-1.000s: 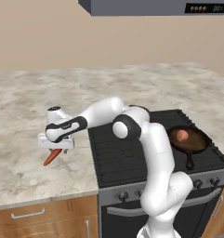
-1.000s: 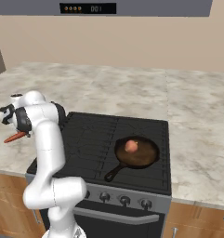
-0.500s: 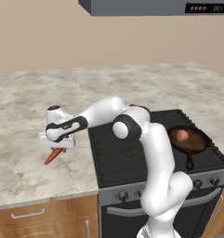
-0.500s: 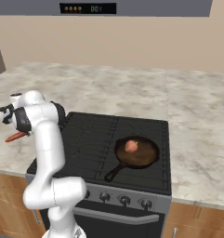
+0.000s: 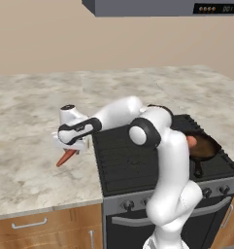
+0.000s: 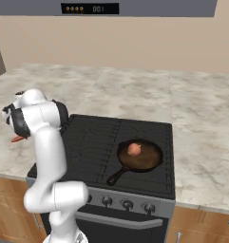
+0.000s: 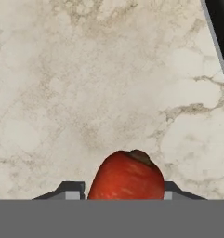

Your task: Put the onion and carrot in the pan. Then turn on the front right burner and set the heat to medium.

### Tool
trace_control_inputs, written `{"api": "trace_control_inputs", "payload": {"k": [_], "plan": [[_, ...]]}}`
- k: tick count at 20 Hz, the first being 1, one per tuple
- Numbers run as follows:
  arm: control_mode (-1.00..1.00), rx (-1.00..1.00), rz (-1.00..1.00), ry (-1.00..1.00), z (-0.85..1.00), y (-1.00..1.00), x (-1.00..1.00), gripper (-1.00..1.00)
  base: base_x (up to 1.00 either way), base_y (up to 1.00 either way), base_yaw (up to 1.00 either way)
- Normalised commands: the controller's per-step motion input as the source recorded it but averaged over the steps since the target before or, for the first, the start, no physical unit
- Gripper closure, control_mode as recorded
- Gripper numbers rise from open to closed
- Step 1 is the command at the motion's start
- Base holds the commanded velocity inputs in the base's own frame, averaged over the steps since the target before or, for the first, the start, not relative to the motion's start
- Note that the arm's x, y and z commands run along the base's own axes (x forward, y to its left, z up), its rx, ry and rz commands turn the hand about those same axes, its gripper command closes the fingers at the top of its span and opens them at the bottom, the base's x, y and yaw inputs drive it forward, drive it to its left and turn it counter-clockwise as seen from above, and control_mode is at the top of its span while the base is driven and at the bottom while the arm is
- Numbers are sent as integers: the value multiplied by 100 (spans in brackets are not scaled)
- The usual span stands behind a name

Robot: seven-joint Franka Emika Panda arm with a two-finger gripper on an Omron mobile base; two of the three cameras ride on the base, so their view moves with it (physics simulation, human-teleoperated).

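The orange-red carrot [image 5: 66,158] [image 6: 16,139] hangs above the marble counter left of the stove, its thick end [image 7: 126,176] wedged between my two fingertips [image 7: 71,189]. My gripper [image 5: 73,148] [image 7: 123,190] points down at the counter and is shut on the carrot. The pinkish onion [image 6: 134,149] [image 5: 190,141] rests inside the dark pan [image 6: 152,159] [image 5: 207,146]. That pan stands on the front right burner [image 6: 158,181] of the black cooktop, its handle pointing toward the front. The arm partly hides the pan in the left base view.
The marble counter [image 5: 26,121] runs on both sides of the stove and behind it. A row of knobs [image 6: 128,204] lines the stove front. A range hood [image 6: 135,7] hangs overhead. The cooktop's edge [image 7: 218,32] lies close beside the carrot.
The jaws have closed in on the carrot. The arm has risen and moved right, toward the stove, with the carrot.
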Motion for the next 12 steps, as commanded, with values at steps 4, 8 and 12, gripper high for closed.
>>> {"api": "trace_control_inputs", "payload": {"k": [4, 8, 12], "plan": [[-100, 19, -15, -6, 45, -86, -21, 100, 0, 0, 0], [-100, 16, -18, -7, 51, -82, -30, 100, 0, 0, 0], [-100, 6, -19, -3, 56, -75, -48, 100, 0, 0, 0]]}}
